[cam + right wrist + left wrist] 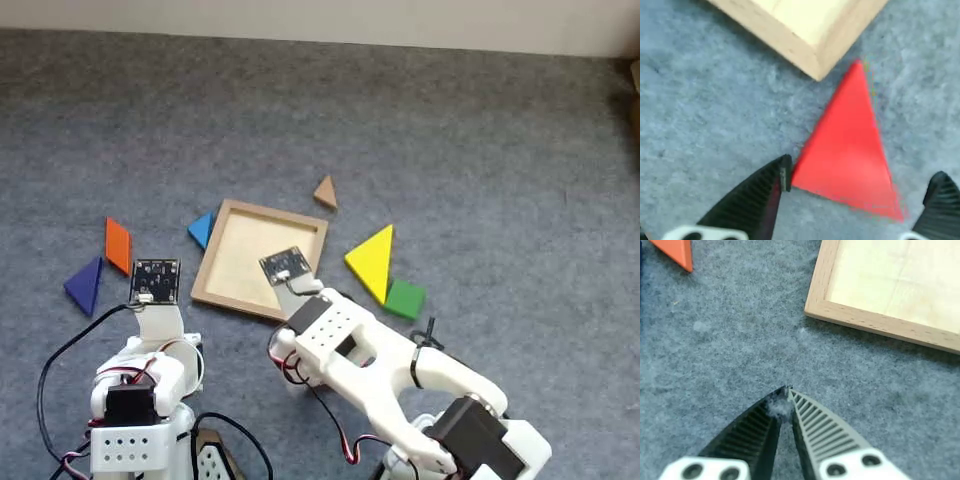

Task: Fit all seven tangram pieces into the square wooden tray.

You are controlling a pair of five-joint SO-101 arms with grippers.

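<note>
Left gripper is pointing down at the grey carpet, fingers pressed together tip to tip and gripping nothing. Just ahead of it and to its right, the near corner of the square wooden tray is lying flat; ahead and to its left, a corner of the orange piece is showing. Right gripper is standing spread wide, straddling the red triangle: one fingertip is sitting right at the piece's edge (contact uncertain), the other is standing apart from it. A corner of the tray is lying just beyond the triangle's far point. In the high view, the left arm and right arm are both reaching toward the tray's near rim. Out to the left of the left gripper, the purple triangle is lying near the orange piece. To the right of the right gripper, the yellow triangle is lying with the green square just beside it. Farther ahead, the blue triangle is sitting by the tray's far-left corner, and the tan triangle is lying beyond its far-right corner.
</note>
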